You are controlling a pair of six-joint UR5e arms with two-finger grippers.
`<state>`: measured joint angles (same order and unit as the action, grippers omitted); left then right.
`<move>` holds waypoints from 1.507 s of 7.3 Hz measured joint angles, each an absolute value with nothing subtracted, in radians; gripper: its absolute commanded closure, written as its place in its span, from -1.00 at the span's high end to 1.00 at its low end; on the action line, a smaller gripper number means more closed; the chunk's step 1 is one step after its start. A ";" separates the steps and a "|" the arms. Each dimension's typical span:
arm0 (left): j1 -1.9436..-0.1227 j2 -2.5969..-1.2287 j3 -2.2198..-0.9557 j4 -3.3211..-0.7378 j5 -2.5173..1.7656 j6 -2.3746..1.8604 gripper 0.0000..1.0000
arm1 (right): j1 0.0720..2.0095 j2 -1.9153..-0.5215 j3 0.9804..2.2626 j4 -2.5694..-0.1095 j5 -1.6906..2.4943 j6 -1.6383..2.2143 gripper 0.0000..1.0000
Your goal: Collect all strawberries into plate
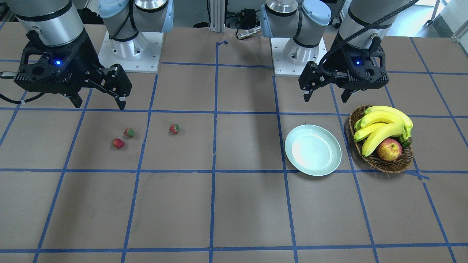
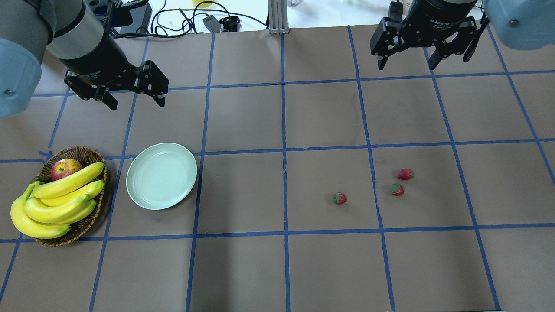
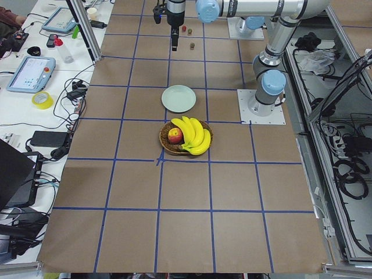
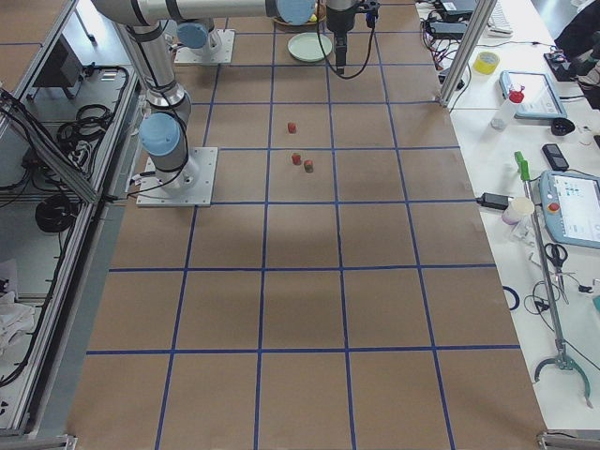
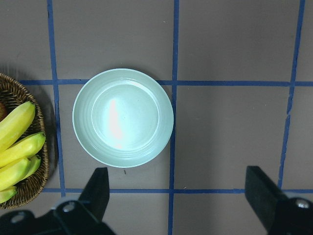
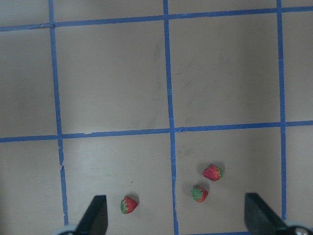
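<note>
Seen from over the robot's shoulders, a brown table [image 2: 277, 268] carried one basket, one plate and three strawberries [image 2: 397, 190], with two grippers hanging over its far part.

Nearest, on the robot's left, sat one oval wicker basket [image 2: 82, 150], its long axis running roughly near to far. It held one bunch of yellow bananas [image 2: 56, 201] and one red-yellow apple [image 2: 65, 168]. The bananas covered the apple's near side, and the number in the bunch was hard to count.

Just beside the basket, toward the middle, one pale mint-green plate [image 2: 161, 175] lay flat and right way up, its face bare.

All three strawberries lay on the table well to the robot's right of the plate, each on its side. The nearest strawberry [image 2: 340, 198] lay alone, its long axis across the table and its green cap toward the plate. The middle strawberry [image 2: 397, 190] and the farthest strawberry [image 2: 405, 174] lay close together without touching. The farthest one's cap pointed away from the plate; the middle one's direction was hard to make out.

Beyond the plate the left gripper [image 2: 137, 104] hovered above the table, its fingers [image 5: 98, 193] spread wide with nothing between them. Beyond the strawberries the right gripper [image 2: 406, 66] hung the same way, wide apart and holding nothing.

The left arm [image 2: 73, 34] and the right arm [image 2: 442, 11] were cut off by the picture's edges. Each wrist view showed only the finger tips.
</note>
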<state>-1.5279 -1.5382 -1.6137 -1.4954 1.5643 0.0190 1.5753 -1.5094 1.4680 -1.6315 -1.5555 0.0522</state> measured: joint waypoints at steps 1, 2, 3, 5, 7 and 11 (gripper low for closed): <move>-1.527 -1.538 -1.614 -1.495 1.565 0.020 1.00 | 1.575 -1.509 1.468 -1.632 -1.555 0.052 1.00; -1.527 -1.537 -1.616 -1.495 1.566 0.021 1.00 | 1.575 -1.509 1.467 -1.632 -1.555 0.052 1.00; -1.527 -1.537 -1.617 -1.494 1.574 0.021 1.00 | 1.575 -1.509 1.467 -1.632 -1.555 0.052 1.00; -1.528 -1.536 -1.619 -1.494 1.589 0.021 1.00 | 1.575 -1.509 1.466 -1.632 -1.555 0.051 1.00; -1.528 -1.536 -1.614 -1.489 1.591 0.021 1.00 | 1.575 -1.509 1.466 -1.631 -1.555 0.051 1.00; -1.526 -1.536 -1.619 -1.482 1.591 0.021 1.00 | 1.575 -1.509 1.465 -1.631 -1.555 0.050 1.00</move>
